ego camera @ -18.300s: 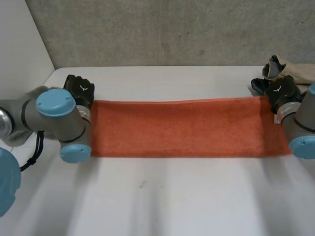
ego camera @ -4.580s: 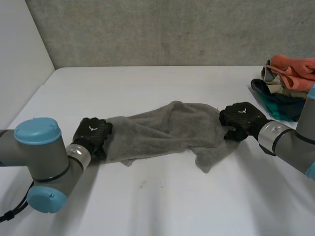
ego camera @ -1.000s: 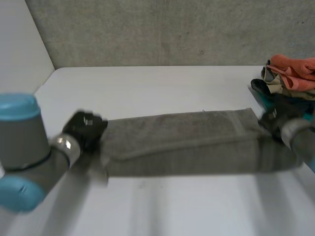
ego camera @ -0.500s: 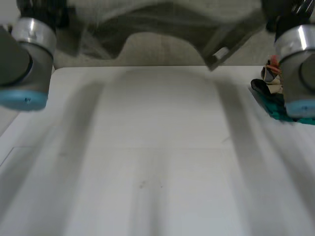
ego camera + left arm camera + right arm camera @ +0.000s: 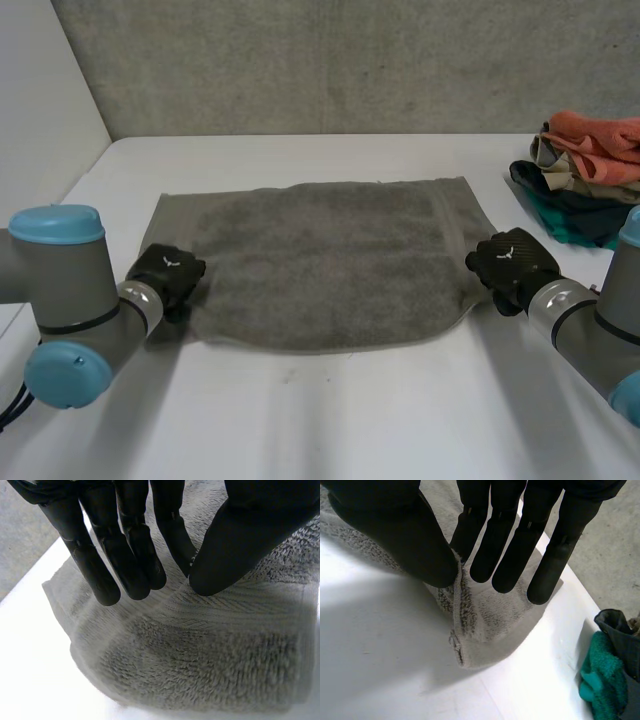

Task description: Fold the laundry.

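My left hand (image 5: 168,272) is closed in a pinch; its fingers (image 5: 125,555) and thumb nip a small ridge of the grey towel (image 5: 330,260) at its left edge, close to the near corner; my right hand (image 5: 512,262) does the same at the right edge, by the near right corner, where a hemmed fold stands up between thumb and fingers.

The towel lies spread open and nearly flat in the middle of the desk (image 5: 330,430), long side running left to right, its far edge straight and its near edge a little wavy.

I judge it soft, limp and light; the looped pile should grip well against my fingers rather than slip; nothing about it is fragile; lifted, it will sag between my two hands unless I hold it taut. The corners and the woven band along the short edges look like the firmest places to hold, and a fold would want the edges brought to meet squarely.

The desk is white, smooth and bare around the towel; a pile of laundry (image 5: 585,170), orange, beige and teal, sits at the far right, well apart from the towel; a grey concrete wall (image 5: 350,60) closes the far side.
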`<state>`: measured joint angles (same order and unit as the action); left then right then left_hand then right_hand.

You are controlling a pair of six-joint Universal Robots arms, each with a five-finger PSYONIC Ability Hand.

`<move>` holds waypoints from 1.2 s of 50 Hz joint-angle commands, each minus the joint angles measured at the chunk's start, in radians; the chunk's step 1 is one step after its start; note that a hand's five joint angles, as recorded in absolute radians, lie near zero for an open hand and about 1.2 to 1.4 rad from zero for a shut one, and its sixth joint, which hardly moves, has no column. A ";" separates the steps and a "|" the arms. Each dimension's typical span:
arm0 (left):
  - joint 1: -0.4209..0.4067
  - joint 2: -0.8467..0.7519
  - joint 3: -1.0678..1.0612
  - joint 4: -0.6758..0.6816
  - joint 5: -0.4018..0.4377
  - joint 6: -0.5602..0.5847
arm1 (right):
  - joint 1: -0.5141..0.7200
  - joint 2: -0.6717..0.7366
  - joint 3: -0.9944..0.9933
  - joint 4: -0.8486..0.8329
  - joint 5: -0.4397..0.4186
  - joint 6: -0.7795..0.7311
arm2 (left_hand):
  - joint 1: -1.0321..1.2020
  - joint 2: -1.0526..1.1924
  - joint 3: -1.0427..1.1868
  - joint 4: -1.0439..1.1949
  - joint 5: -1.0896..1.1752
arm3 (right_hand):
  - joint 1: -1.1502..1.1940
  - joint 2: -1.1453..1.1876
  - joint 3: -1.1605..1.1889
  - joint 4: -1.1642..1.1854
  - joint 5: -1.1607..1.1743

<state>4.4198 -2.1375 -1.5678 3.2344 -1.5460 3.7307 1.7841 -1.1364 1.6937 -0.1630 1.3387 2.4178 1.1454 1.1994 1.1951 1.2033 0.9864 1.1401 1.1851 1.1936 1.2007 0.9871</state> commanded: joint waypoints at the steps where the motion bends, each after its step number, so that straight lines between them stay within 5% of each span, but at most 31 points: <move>1: -0.007 0.022 0.000 0.117 -0.011 0.011 | 0.001 0.004 0.017 -0.016 -0.003 0.001 | -0.302 -0.356 -0.352 -0.360 -0.318 | 0.256 0.211 0.203 0.196 0.235; 15: -0.010 0.381 -0.363 0.143 -0.006 0.000 | 0.001 0.004 0.052 -0.050 -0.003 0.000 | -0.324 -0.378 -0.374 -0.382 -0.340 | 0.256 0.211 0.203 0.196 0.235; 23: 0.032 0.398 -0.452 0.153 0.003 0.000 | 0.001 0.004 0.060 -0.050 -0.004 0.000 | -0.611 -0.665 -0.661 -0.669 -0.627 | 0.256 0.211 0.203 0.196 0.235; 30: 0.095 0.315 -0.449 0.238 0.012 0.006 | 0.001 0.006 0.064 -0.050 -0.006 0.000 | -0.597 -0.651 -0.647 -0.655 -0.613 | 0.256 0.211 0.203 0.196 0.235; 47: 0.151 0.117 -0.342 0.324 0.066 0.014 | 0.000 0.006 0.070 -0.050 -0.004 0.000 | -0.324 -0.378 -0.374 -0.382 -0.340 | 0.256 0.211 0.203 0.196 0.235; 49: 0.151 0.107 -0.337 0.324 0.069 0.014 | 0.001 0.004 0.070 -0.050 -0.003 0.000 | -0.164 -0.218 -0.213 -0.222 -0.179 | 0.256 0.211 0.203 0.196 0.235; 50: 0.151 0.100 -0.334 0.324 0.069 0.014 | 0.001 0.004 0.070 -0.050 -0.001 0.000 | 0.172 0.118 0.122 0.114 0.156 | 0.256 0.211 0.203 0.196 0.235; 51: 0.150 0.100 -0.334 0.324 0.069 0.014 | 0.001 0.004 0.070 -0.050 0.002 0.000 | 0.250 0.196 0.200 0.192 0.235 | 0.256 0.211 0.203 0.196 0.235; 60: 0.147 0.350 -0.411 0.260 0.060 0.003 | -0.002 -0.049 0.066 -0.006 0.022 -0.014 | 0.251 0.197 0.201 0.193 0.235 | 0.256 0.211 0.203 0.196 0.235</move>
<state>4.5686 -1.9472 -1.9279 3.5453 -1.4820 3.7377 1.7842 -1.1414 1.7631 -0.2039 1.3501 2.4144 1.1337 1.1945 1.1808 1.1961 0.9686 1.1401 1.1851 1.1937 1.2007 0.9871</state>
